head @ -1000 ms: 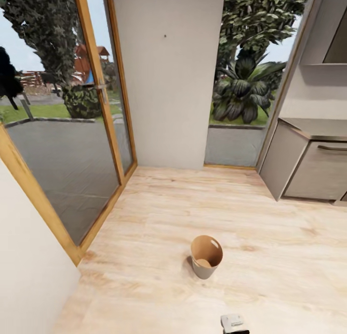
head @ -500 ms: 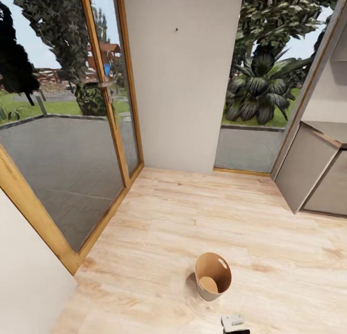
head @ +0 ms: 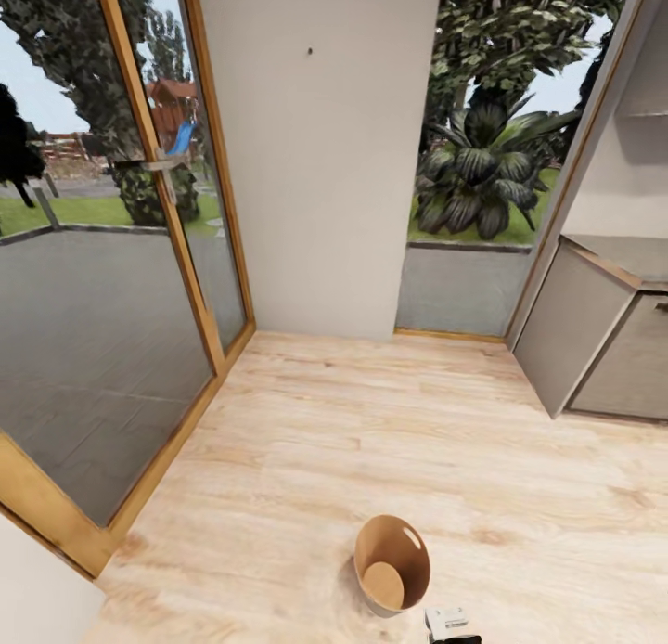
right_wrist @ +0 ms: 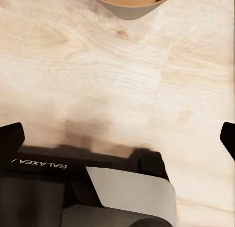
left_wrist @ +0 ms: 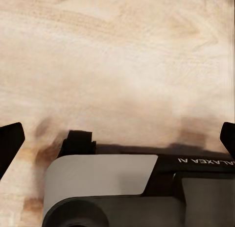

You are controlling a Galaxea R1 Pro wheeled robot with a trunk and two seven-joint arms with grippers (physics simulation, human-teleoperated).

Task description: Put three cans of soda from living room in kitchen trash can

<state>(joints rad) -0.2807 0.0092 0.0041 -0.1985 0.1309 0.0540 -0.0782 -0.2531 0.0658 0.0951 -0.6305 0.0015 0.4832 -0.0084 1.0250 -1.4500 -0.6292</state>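
On the pale wood floor (head: 390,421) of the kitchen, the bin (head: 391,566) stands upright and apart from everything else, just ahead of the robot, its wood-toned inside bare down to the round base. In the head view it sits low in the frame beside a small grey-and-black part of the robot (head: 451,624) at the bottom edge, which suggests the base has been brought close so an arm could reach over the open rim. The right wrist camera looks straight down at the planks, and the bin's grey wall (right_wrist: 131,9) shows just beyond the reach of the right gripper (right_wrist: 117,134); its dark fingers (right_wrist: 11,138) stand spread wide with nothing between them. The left gripper (left_wrist: 117,138) is held the same way over bare floor, fingers (left_wrist: 10,141) wide and empty, well clear of the bin. No soda can is visible in any view, so neither hand has anything to drop here. A glass door in a wooden frame (head: 162,217) and a white wall (head: 315,152) lie ahead, with grey cabinets (head: 594,338) off to the right. By this evidence the cans are yet to be fetched from the living room.
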